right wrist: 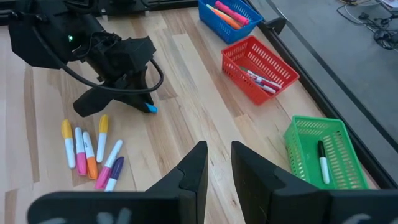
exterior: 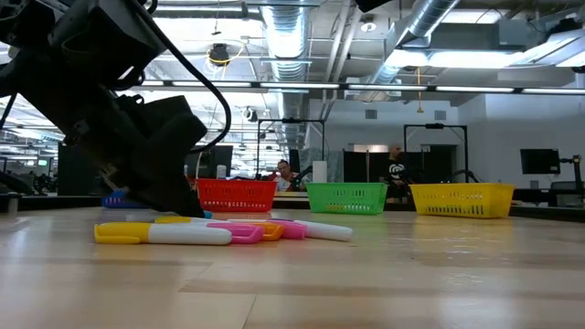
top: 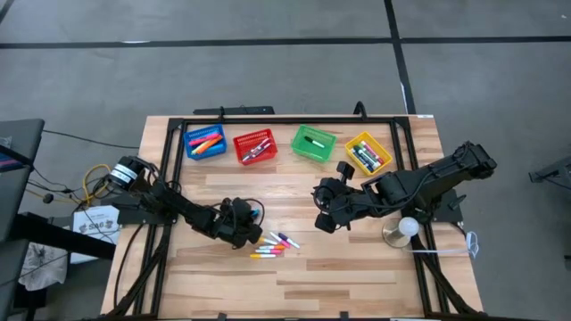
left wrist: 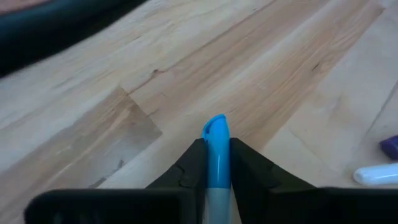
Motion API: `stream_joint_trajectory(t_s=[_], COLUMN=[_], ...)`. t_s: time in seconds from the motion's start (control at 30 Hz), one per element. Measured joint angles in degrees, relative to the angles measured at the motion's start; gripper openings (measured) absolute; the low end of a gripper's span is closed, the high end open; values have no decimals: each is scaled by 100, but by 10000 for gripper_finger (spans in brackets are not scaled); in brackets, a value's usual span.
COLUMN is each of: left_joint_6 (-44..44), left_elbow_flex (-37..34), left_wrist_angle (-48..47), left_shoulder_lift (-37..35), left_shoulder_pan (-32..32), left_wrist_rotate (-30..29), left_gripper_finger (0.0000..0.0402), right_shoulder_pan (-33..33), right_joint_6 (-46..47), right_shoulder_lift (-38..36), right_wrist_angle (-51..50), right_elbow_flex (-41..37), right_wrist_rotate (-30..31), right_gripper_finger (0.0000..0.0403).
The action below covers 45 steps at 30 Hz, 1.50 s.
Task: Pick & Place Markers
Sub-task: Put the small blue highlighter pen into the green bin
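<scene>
Several markers (top: 275, 244) lie side by side on the wooden table near its middle; they also show in the right wrist view (right wrist: 87, 152) and the low view (exterior: 219, 232). Just left of them my left gripper (top: 248, 228) is down at the table, shut on a marker with a blue cap (left wrist: 216, 155). My right gripper (right wrist: 219, 163) hangs above the table to the right of the markers. Its fingers stand a narrow gap apart with nothing between them. My left gripper pinches the marker between its two fingers at the blue cap (left wrist: 216, 171). The marker lies along the fingers, and its cap tip (right wrist: 151, 109) juts out beyond them. The fingers slant down from the table's left. Whether the tip touches the table, I cannot tell.
Along the far edge stand a blue basket (top: 204, 143), a red one (top: 254, 146), a green one (top: 313, 144) and a yellow one (top: 368, 153), each with markers inside. A white ball on a round stand (top: 406, 229) sits near the right arm. Bare wood lies toward the near edge.
</scene>
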Motion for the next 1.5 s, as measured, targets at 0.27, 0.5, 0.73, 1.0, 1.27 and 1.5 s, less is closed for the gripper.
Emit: stream_joint_trajectory(t_s=[0.27, 0.5, 0.73, 1.0, 1.27, 1.5], left_joint_6=[-2, 2, 155, 1275, 2692, 3596], left_elbow_flex=[-22, -22, -15, -2, -2, -2], left_wrist_angle=[652, 1337, 1538, 1679, 2555, 3759], left_shoulder_lift=[26, 22, -478, -1990, -3233, -3421], left_shoulder_pan=[0, -2, -2, 101, 208, 227], left_wrist_rotate=[23, -152, -710, -1434, -1698, -1455], left_gripper_finger=[59, 59, 59, 60, 52, 57], right_shoulder_pan=[2, 1, 2, -7, -497, -839], right_joint_6=[-2, 0, -2, -52, -939, -1697], right_shoulder_lift=[0, 0, 0, 0, 0, 87], right_wrist_angle=[0, 2, 4, 84, 1217, 2708], right_elbow_flex=[0, 0, 0, 2, 2, 12], right_wrist_rotate=[-4, -13, -13, -127, -2480, -3071], right_gripper_finger=[63, 63, 63, 63, 63, 63])
